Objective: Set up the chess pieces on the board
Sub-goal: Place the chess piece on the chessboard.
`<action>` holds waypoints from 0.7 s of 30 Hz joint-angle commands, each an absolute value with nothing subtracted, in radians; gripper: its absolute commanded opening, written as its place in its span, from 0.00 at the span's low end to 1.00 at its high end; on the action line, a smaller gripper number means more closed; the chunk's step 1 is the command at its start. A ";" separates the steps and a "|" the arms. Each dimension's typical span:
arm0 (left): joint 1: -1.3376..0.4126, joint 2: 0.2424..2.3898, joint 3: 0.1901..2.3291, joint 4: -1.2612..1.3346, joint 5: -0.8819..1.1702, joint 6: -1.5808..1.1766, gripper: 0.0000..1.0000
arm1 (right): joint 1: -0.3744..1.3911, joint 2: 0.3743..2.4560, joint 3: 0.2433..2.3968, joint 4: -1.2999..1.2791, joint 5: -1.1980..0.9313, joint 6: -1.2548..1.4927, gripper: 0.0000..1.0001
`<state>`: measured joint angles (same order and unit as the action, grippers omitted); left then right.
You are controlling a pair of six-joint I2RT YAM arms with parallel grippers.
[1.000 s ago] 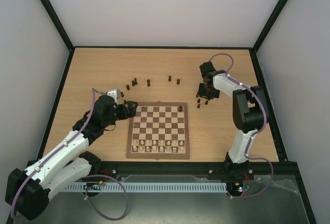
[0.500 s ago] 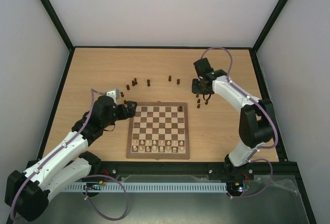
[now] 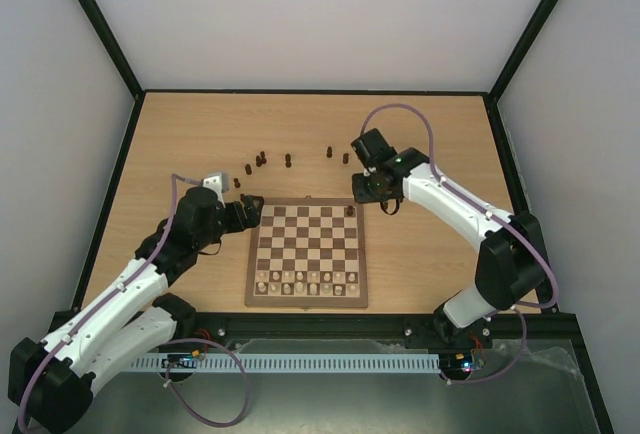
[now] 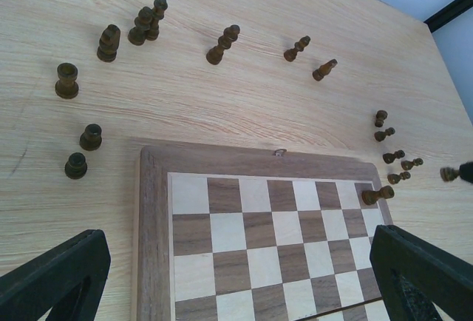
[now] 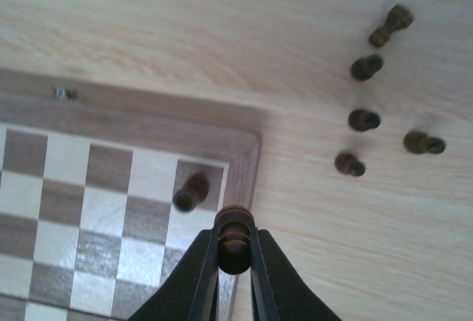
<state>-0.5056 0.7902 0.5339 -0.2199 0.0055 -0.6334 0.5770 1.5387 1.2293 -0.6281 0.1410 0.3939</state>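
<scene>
**Dark chessman held at the board's far right corner**

The right gripper [image 5: 235, 260] is clamped on one small dark chess piece [image 5: 235, 234], pinching it between its fingertips just above the frame at the far right corner of the board [image 5: 140, 110]. A lone dark piece [image 5: 191, 191] stands on the corner square right beside it. The narrow pinch seems meant to let the chessman drop cleanly onto a neighbouring square. The left gripper [image 3: 250, 212], fingers spread wide and empty, hovers at the board's far left corner, apparently staying out of its partner's way. The other dark pieces [image 3: 288, 160] are scattered on the table beyond the board's far edge, with a small cluster [image 5: 362, 121] off its right corner. Pale chessmen [image 3: 305, 284] line the near rows. Most of the setup looks undone.
</scene>
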 commanded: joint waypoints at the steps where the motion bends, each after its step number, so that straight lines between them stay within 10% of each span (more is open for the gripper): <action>1: -0.509 0.783 0.537 -0.235 0.000 -0.636 0.99 | 0.622 1.530 1.187 -0.734 0.126 0.402 0.13; 21: -0.509 0.805 0.536 -0.219 -0.004 -0.642 1.00 | 0.731 1.623 1.147 -0.689 0.143 0.431 0.14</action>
